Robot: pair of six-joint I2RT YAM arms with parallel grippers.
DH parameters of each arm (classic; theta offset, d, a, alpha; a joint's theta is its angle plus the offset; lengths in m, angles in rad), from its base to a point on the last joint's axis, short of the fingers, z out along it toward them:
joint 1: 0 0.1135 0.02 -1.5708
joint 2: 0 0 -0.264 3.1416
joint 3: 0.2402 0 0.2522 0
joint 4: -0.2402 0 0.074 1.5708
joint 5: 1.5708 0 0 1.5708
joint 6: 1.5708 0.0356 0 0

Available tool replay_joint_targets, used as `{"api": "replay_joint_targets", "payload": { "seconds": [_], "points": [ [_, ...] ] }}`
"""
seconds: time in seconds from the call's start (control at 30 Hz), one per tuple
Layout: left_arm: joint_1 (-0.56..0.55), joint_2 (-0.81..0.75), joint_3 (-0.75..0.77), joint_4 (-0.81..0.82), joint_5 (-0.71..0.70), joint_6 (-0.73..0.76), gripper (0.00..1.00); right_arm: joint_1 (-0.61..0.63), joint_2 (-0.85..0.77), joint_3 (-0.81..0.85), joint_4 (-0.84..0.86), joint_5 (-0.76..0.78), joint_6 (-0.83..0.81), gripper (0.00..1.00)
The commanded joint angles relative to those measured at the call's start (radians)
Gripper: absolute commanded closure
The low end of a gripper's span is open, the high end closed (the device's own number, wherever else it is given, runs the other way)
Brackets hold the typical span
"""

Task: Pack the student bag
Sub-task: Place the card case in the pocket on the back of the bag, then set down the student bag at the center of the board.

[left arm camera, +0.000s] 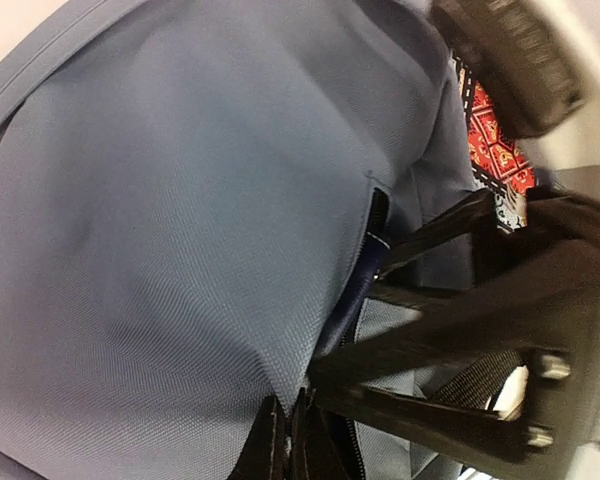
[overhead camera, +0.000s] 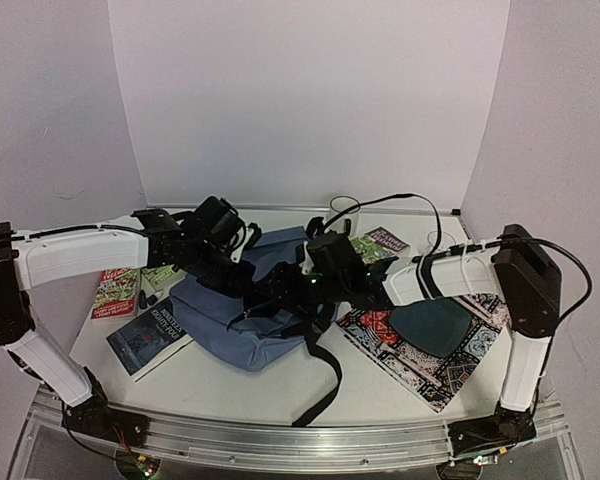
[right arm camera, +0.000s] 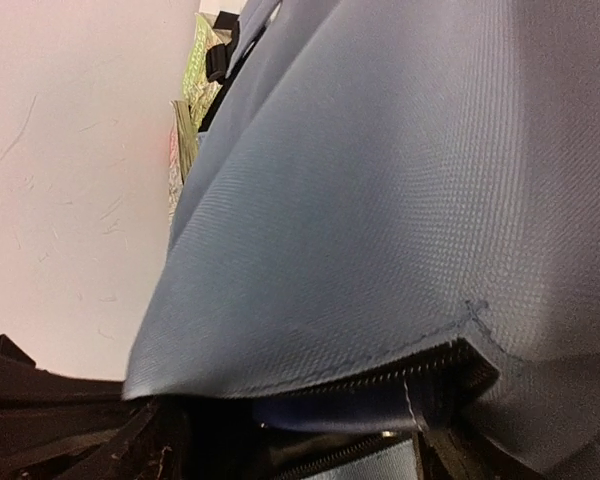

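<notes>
The student bag [overhead camera: 242,322], slate blue with black straps, lies in the middle of the table. My left gripper [overhead camera: 252,278] reaches in from the left. In the left wrist view it [left arm camera: 292,432] is shut on a pinched fold of the bag's fabric [left arm camera: 180,250] beside the unzipped opening. My right gripper [overhead camera: 288,290] comes in from the right to the same opening. Its jaws [right arm camera: 300,455] stand apart, open, at the zipper edge [right arm camera: 380,378], and the dark blue lining shows underneath. The right gripper's dark fingers [left arm camera: 450,345] also cross the left wrist view.
A red book [overhead camera: 115,290] and a dark book [overhead camera: 148,338] lie left of the bag, with a green one [overhead camera: 162,274] behind them. A purple book [overhead camera: 386,240] lies at the back. A patterned cloth mat [overhead camera: 405,350] with a dark teal item [overhead camera: 435,325] is on the right.
</notes>
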Motion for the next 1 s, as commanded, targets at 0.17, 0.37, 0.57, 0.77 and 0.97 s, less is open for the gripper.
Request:
{"api": "replay_joint_targets", "payload": {
  "seconds": [0.17,0.37,0.57,0.77,0.97],
  "points": [
    [-0.001,-0.038,-0.009,0.089,0.039,-0.007,1.00,-0.004,-0.109,0.017,-0.115,0.046,-0.151,0.45],
    [-0.002,-0.069,-0.003,0.108,0.142,0.019,1.00,-0.004,-0.056,0.046,-0.130,0.079,-0.185,0.62],
    [-0.002,-0.105,-0.027,0.136,0.292,0.064,1.00,-0.004,0.020,0.103,-0.129,0.115,-0.235,0.76],
    [-0.002,-0.131,-0.070,0.139,0.290,0.101,1.00,-0.004,0.085,0.191,-0.123,0.107,-0.285,0.78],
    [0.000,-0.062,-0.091,0.141,0.085,0.069,1.00,-0.004,0.011,0.164,-0.144,0.061,-0.354,0.65]
  ]
}}
